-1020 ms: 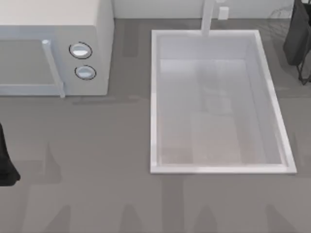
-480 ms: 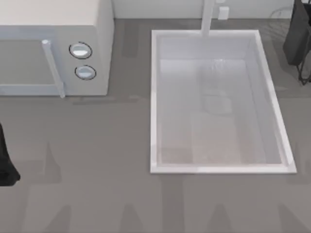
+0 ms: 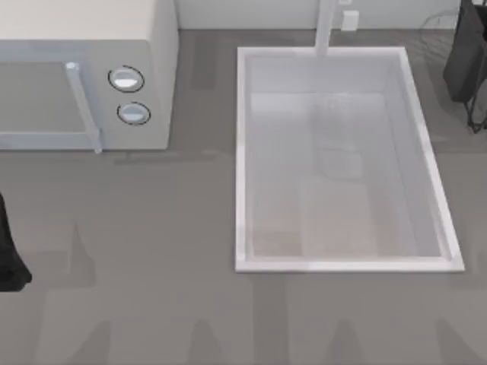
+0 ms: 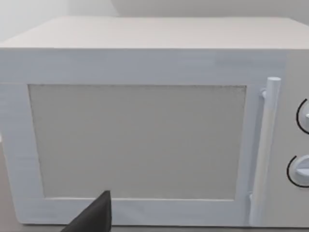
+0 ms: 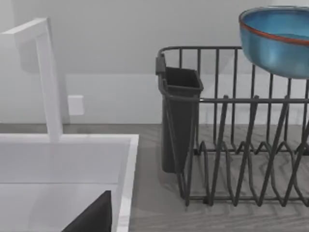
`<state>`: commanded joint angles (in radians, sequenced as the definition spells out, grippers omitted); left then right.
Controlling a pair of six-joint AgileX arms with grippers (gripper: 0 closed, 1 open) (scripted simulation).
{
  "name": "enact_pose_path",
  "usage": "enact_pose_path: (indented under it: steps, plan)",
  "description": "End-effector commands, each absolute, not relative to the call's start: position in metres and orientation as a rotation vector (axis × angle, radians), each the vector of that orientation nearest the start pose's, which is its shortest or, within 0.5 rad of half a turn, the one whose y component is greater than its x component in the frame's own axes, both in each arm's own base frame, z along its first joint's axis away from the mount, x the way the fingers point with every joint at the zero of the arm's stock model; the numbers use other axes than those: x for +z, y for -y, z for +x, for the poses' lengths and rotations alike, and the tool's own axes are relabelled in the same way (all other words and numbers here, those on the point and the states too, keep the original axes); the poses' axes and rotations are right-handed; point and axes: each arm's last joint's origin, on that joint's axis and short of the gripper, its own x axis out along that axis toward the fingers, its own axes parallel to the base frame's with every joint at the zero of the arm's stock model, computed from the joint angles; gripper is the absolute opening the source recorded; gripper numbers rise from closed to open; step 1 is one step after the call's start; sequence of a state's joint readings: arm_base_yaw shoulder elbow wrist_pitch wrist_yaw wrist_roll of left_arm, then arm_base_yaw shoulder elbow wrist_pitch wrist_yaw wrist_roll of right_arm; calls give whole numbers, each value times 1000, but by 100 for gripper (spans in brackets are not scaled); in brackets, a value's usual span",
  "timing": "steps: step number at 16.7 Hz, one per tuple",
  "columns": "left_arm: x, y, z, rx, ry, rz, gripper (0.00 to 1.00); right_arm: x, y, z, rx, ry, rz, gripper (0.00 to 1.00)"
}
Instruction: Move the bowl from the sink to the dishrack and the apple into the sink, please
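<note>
Top view: across the last second almost nothing is changing. The large white rectangular sink [image 3: 240, 152] is staying bare, and the dishrack is standing at the desk's far right corner, my right arm out of this view. The round deep blue bowl with the red-orange rim [image 5: 277, 43] is sitting high at the grey-black wire dishrack [image 5: 231, 145], so I judge that half is nearly done and the apple is next. My right gripper [image 5: 94, 215] is facing the rack; whether it is open I cannot tell. My left arm [image 3: 7, 255] is idling at the left edge.
</note>
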<state>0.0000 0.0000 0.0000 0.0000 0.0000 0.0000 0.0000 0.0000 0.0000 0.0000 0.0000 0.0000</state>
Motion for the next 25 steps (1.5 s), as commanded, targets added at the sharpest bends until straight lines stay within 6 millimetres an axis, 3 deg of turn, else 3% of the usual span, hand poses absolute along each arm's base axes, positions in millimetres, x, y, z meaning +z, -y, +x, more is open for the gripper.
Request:
enact_pose_path:
  steps: [16,20,25]
  plan:
    - [160,1,106,0,0,0,100,162,2,106,-4,-32,-9,100]
    - [160,1,106,0,0,0,100,177,6,112,-37,-205,-51,100]
    - [160,1,106,0,0,0,100,201,20,136,-97,-576,-101,100]
